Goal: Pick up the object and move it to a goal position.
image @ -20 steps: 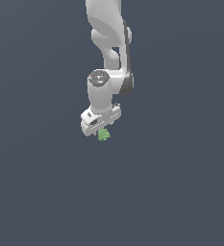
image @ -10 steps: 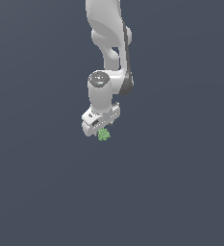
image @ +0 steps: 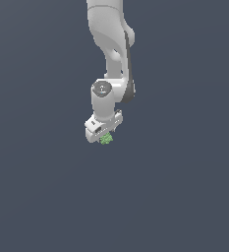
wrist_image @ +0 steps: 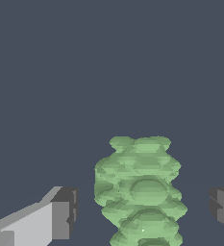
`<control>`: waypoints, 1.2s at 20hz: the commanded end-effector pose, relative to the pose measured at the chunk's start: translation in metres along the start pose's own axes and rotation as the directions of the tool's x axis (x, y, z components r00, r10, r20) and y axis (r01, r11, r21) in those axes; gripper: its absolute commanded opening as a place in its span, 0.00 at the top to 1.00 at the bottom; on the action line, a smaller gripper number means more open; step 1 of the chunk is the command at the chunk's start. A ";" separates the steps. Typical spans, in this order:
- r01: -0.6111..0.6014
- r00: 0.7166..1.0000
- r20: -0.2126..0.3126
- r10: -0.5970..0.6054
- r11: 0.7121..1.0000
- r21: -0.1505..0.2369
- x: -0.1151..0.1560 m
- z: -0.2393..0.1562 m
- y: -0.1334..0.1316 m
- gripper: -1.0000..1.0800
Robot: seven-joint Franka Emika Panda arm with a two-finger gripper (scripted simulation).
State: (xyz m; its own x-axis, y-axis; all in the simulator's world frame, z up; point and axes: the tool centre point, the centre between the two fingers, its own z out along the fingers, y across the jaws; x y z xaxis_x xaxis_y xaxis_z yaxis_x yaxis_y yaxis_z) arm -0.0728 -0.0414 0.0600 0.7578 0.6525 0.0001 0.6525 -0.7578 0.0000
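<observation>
The object is a tiny bright-green bumpy clump lying on the dark grey floor. In the exterior view my white gripper hangs straight over it and hides part of it. Seen from the wrist, the object sits between the two dark finger pads, with a small gap on each side. The gripper is open around the object and neither pad touches it.
Plain dark grey ground fills both views. The white arm comes down from above in the exterior view. No other objects or markers show.
The wrist and gripper have sunk slightly lower around the green object. The object has stayed in place.
</observation>
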 end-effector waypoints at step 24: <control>0.001 1.000 -0.001 -0.001 1.000 -0.002 -0.001 0.019 0.012 1.00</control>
State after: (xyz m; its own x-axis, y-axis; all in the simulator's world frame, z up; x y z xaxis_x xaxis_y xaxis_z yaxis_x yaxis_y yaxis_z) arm -0.0681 -0.0472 0.0403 0.7561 0.6545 0.0011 0.6545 -0.7561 0.0013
